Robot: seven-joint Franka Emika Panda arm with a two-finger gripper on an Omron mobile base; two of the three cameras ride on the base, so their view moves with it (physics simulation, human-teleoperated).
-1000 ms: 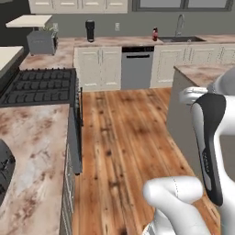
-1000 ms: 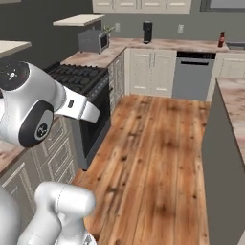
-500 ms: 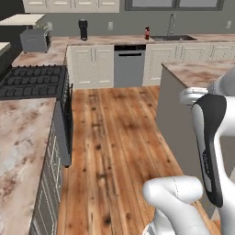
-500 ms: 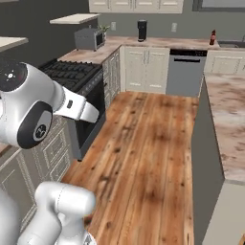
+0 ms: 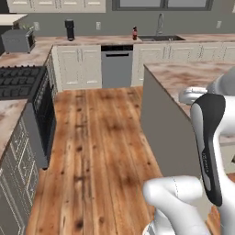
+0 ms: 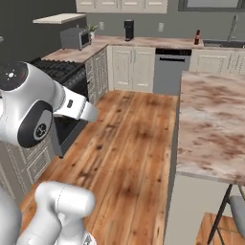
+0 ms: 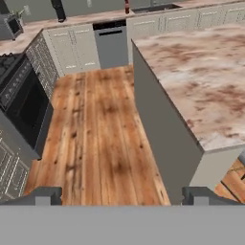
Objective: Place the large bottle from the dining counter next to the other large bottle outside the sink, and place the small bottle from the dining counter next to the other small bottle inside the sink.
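The other large bottle (image 5: pixel 134 33), pinkish-red with a dark cap, stands on the far wall counter just left of the sink (image 5: pixel 161 38); it also shows in the right base view (image 6: pixel 196 37) and the hand view (image 7: pixel 127 6). The dining counter (image 5: pixel 183 73) (image 6: pixel 215 119) (image 7: pixel 201 81) is the marble-topped island to my right, and the part in sight is bare. The large bottle and the small bottle from the dining counter are out of view. The sink's inside is hidden at this distance. My gripper (image 7: pixel 122 198) is open, holding nothing, looking down over the island's near corner and the wooden floor.
A black stove (image 5: pixel 20 82) and cabinets line the left side. A dishwasher (image 5: pixel 117 66) sits under the far counter, with a toaster oven (image 5: pixel 17 40) and a coffee machine (image 5: pixel 69 28) on top. The wooden floor (image 5: pixel 101 137) forms a wide aisle. A stool (image 6: pixel 237 206) stands by the island.
The whole picture has shifted as the base moved: the stove and far counter slid left and the dining counter has come further into view on the right. The gripper stays open.
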